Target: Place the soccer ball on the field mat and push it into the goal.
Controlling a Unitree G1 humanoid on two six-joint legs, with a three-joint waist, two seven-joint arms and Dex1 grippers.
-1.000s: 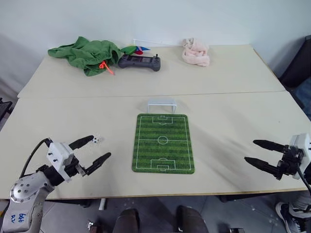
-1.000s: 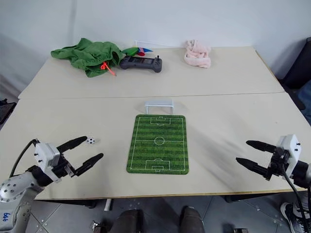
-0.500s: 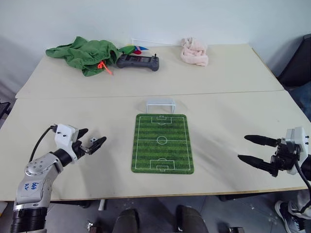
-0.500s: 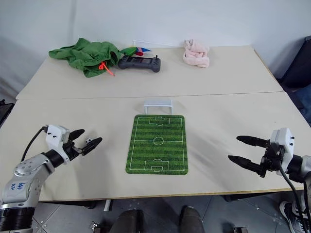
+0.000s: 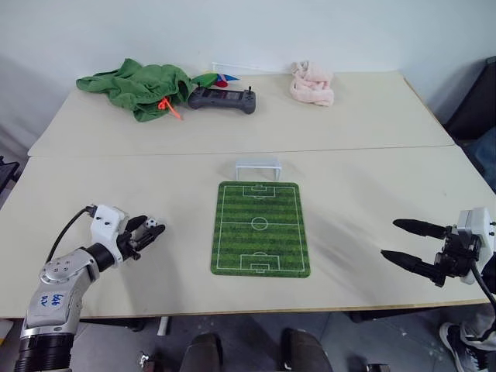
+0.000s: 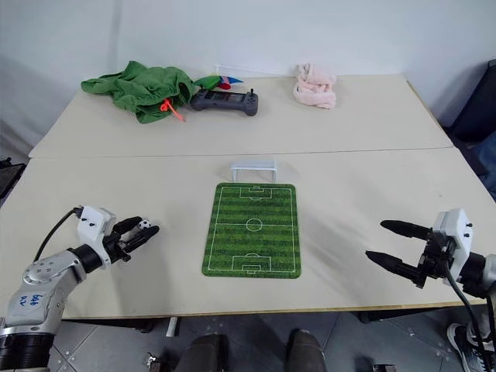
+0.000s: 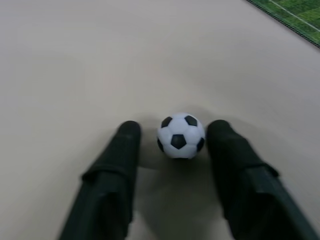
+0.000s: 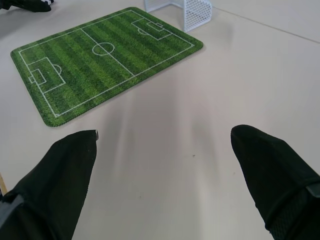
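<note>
Head camera first: the left tool (image 5: 147, 232) sits low on the worktop near its front-left corner, and the soccer ball (image 5: 153, 229) is right between its tips, well left of the field mat (image 5: 260, 228). The goal (image 5: 258, 166) stands just past the mat's far short edge. The right tool (image 5: 412, 244) hangs spread wide near the front-right corner, holding nothing.

Left wrist camera: the ball (image 7: 181, 136) rests on the worktop between the two fingers (image 7: 116, 165), with a sliver of gap on each side, so I'd call it straddled, not pinched yet. My worry is that a ball this tiny and round squirts out forward if the fingers close off-centre, then rolls off the near edge.

Right wrist camera: fingers (image 8: 60, 175) wide apart, mat (image 8: 100, 60) and goal (image 8: 185, 10) ahead, so no trouble there.
</note>
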